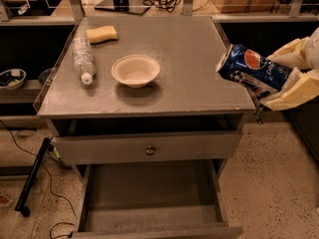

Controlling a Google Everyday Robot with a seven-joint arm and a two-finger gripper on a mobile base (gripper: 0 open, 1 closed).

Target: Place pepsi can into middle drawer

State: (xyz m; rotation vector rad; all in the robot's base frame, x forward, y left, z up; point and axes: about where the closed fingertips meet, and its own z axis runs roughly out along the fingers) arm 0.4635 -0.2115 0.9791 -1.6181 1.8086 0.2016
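The blue pepsi can point(252, 69) lies tilted on its side in the air at the right edge of the cabinet top, silver top pointing left. My gripper point(285, 76) reaches in from the right and is shut on the can's base end, its cream fingers point(294, 94) above and below it. Low in the view, the middle drawer point(149, 195) is pulled out, wide, grey and bare inside. The can hangs well above it and to its right.
On the grey cabinet top point(189, 73) lie a clear plastic bottle point(82, 59), a white bowl point(135, 70) and a yellow sponge point(102, 34). The upper drawer with a round knob point(149, 150) is slightly out. A black cable and bar point(32, 176) lie on the floor at left.
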